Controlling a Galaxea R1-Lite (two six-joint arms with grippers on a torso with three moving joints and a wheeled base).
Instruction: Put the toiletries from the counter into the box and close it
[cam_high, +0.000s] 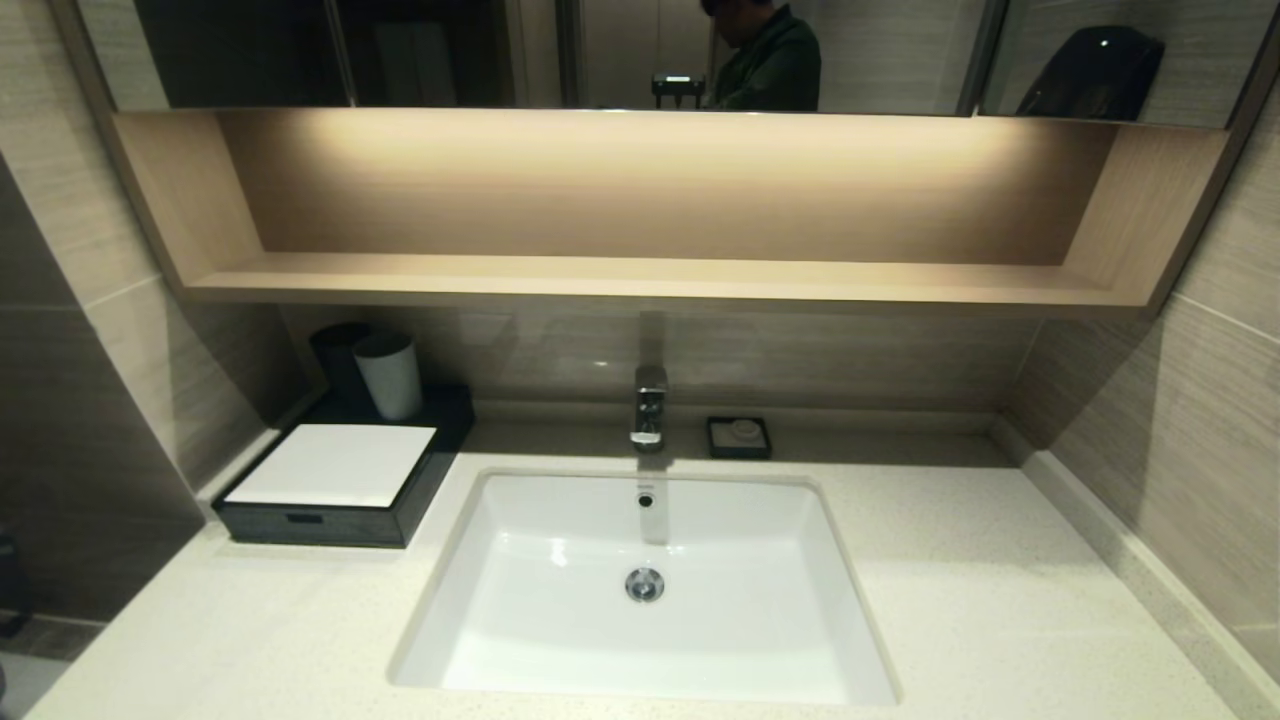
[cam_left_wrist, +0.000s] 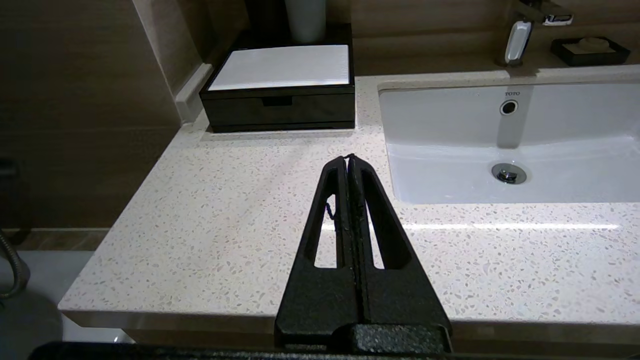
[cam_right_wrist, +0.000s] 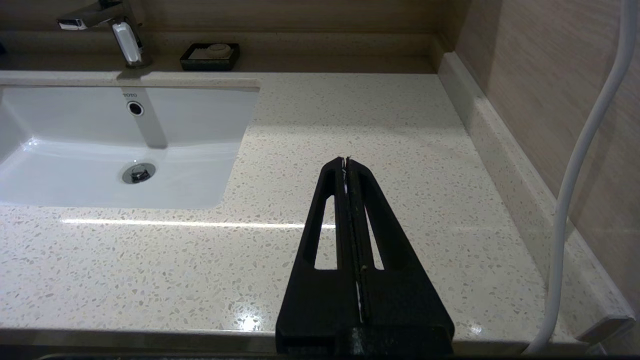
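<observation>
The box (cam_high: 330, 485) sits at the counter's (cam_high: 1000, 600) back left corner, just left of the basin (cam_high: 650, 590), its drawer flush and the white top panel bare. Two cups (cam_high: 385, 372) stand on the back of it. No toiletries but a soap in its dish show anywhere on the stone in any view, so by the look of it the packing and closing are already done, or nothing else was laid out. The left gripper (cam_left_wrist: 348, 157) hangs low over the counter's near edge in front of the box, fingers pressed together and empty. The right gripper (cam_right_wrist: 346, 159) hangs likewise right of the basin, fingers together, holding nothing. The next move seems only to call for staying parked
</observation>
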